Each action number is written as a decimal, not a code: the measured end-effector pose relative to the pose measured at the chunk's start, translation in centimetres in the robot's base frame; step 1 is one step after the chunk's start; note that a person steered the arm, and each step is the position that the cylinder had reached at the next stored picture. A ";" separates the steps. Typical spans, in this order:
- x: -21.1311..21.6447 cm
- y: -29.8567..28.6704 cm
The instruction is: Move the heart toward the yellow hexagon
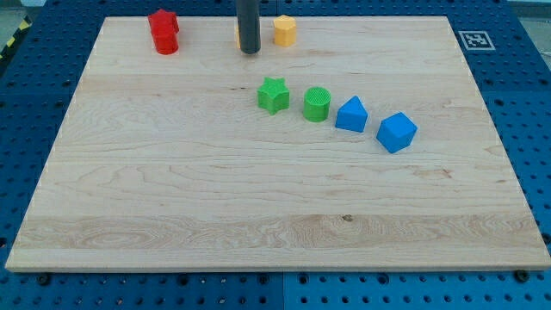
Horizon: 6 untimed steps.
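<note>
The tool's tip (250, 52), a bare rod grasping nothing, is set beside the half-hidden yellow heart (238, 33), near the yellow hexagon (285, 30); little remains.

We were in what looked like a lab or robot test bench rather than a home. We worked on a pale wooden board (275, 198) laid over a blue perforated metal surface (34, 120) with a regular grid of holes, the sort used for mounting fixtures. A black-and-white square fiducial marker (475, 40) sat at the board's top right corner in the view. At the view's top left edge we saw a strip of yellow-and-black hazard tape (10, 43).
</note>
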<state>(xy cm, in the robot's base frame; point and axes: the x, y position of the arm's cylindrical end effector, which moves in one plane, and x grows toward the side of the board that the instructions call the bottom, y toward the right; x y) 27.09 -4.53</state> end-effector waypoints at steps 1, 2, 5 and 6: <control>0.0 -0.5; 0.0 -3.1; -3.3 -4.2; -3.3 -4.1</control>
